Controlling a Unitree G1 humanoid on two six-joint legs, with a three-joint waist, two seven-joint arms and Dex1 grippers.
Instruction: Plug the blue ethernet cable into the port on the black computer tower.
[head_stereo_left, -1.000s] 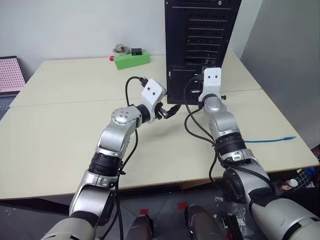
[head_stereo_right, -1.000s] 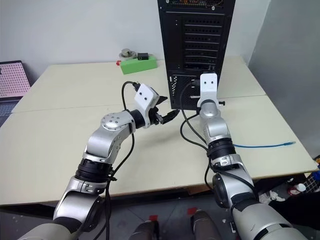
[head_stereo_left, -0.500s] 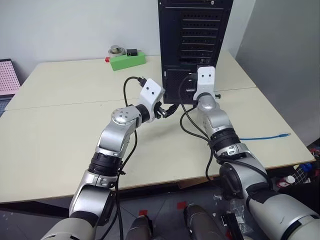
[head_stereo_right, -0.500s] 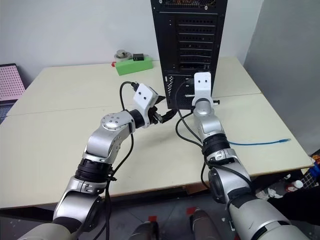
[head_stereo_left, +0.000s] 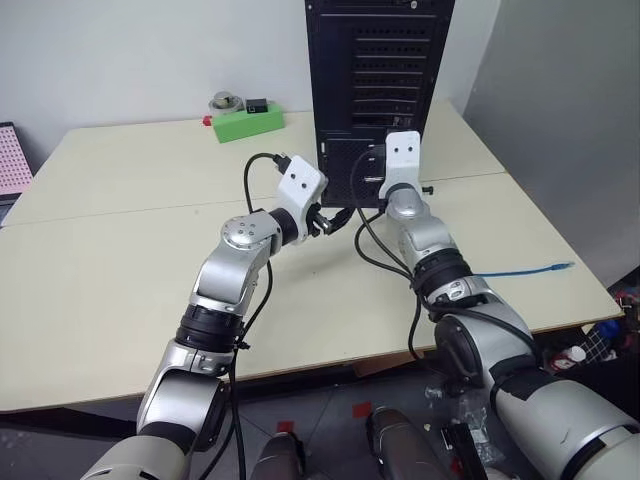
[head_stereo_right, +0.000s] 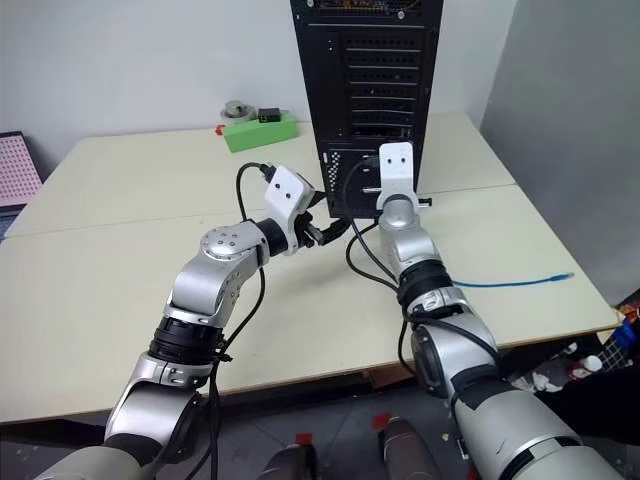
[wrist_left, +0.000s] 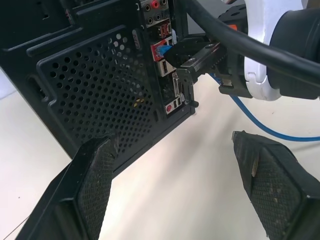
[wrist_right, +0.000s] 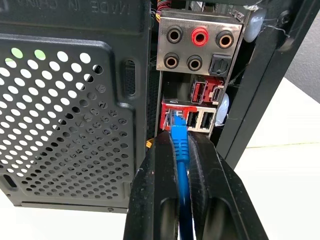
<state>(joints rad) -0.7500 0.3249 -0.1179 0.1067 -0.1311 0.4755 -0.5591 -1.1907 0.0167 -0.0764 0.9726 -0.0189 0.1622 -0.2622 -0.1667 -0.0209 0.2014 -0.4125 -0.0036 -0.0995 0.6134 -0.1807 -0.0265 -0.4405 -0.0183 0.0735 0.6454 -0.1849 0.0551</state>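
Green box (head_stereo_left: 245, 122) sits at the back of the pale table (head_stereo_left: 100, 250), broad bare tabletop around it. Left gripper (wrist_left: 185, 195) hangs released, fingers spread, just short of the black computer tower (head_stereo_left: 375, 80). Right gripper (wrist_right: 182, 150) is clenched on the blue ethernet cable (wrist_right: 179, 145), its plug at the port (wrist_right: 172, 117). Slack cable trails toward the table's right edge.
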